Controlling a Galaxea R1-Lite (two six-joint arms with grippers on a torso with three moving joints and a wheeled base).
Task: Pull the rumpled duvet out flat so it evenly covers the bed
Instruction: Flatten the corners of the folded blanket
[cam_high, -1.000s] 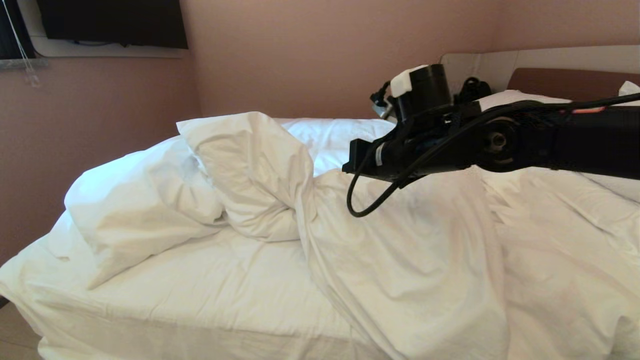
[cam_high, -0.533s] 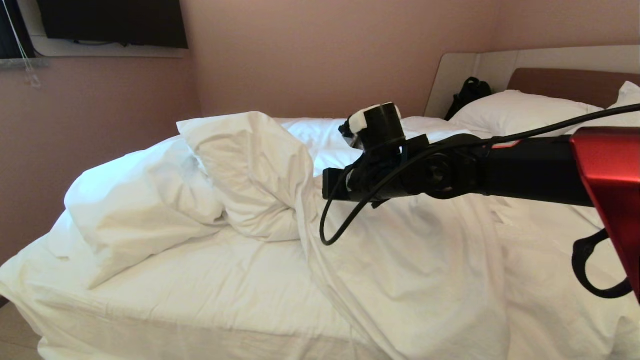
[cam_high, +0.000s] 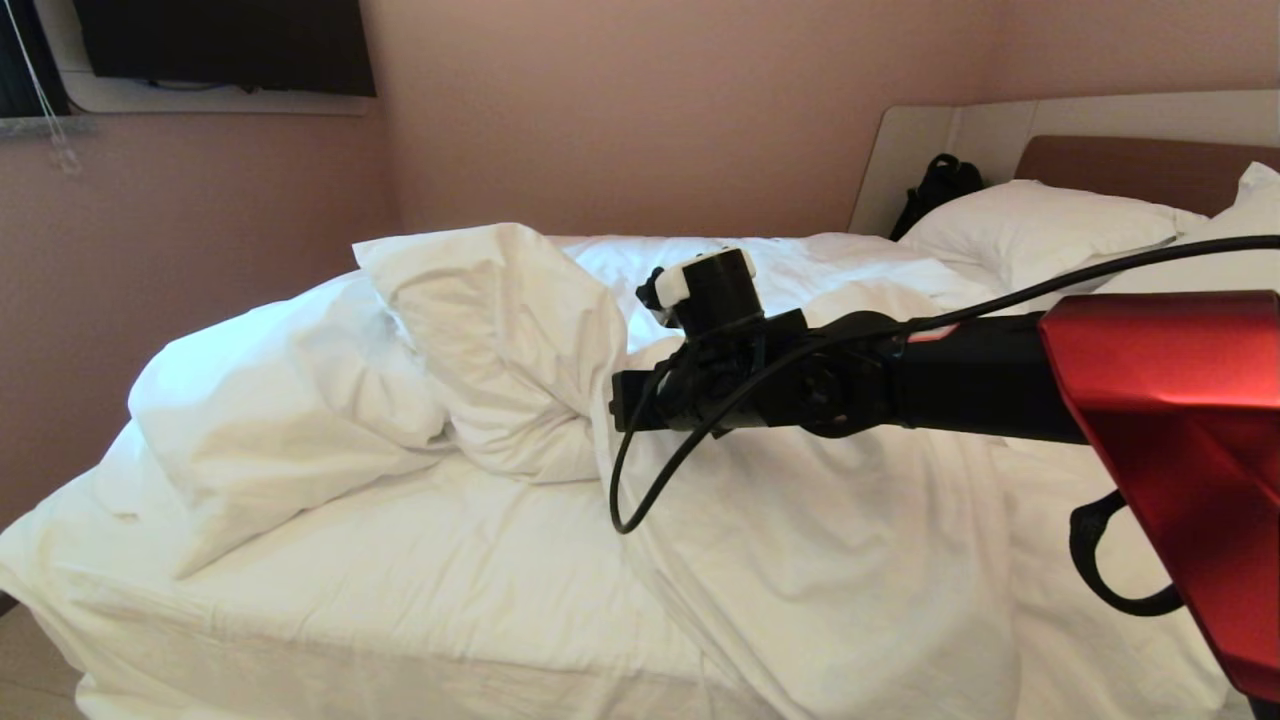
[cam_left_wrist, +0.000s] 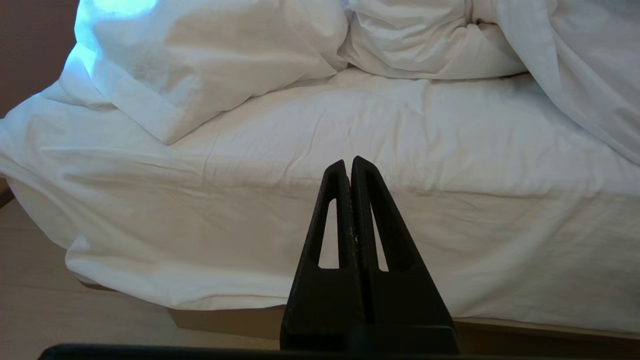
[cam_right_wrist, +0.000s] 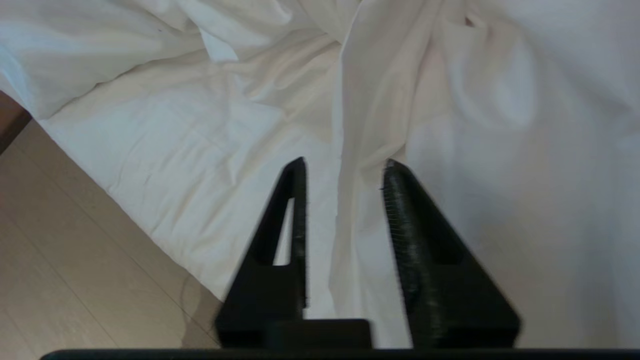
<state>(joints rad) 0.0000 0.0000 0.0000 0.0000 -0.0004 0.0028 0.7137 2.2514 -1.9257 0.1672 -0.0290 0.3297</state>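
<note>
Now I see my right gripper (cam_right_wrist: 345, 170) over the duvet (cam_right_wrist: 475, 125), jaws partly apart around a fold; left gripper (cam_left_wrist: 348, 165) jaws together beside the bed (cam_left_wrist: 350, 240).

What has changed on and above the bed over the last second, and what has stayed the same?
The right arm has swung lower and leftward over the duvet, and the right gripper has opened, straddling a hanging fold without gripping it. The duvet, the bed, the pillows and the shut left gripper are unchanged.
</note>
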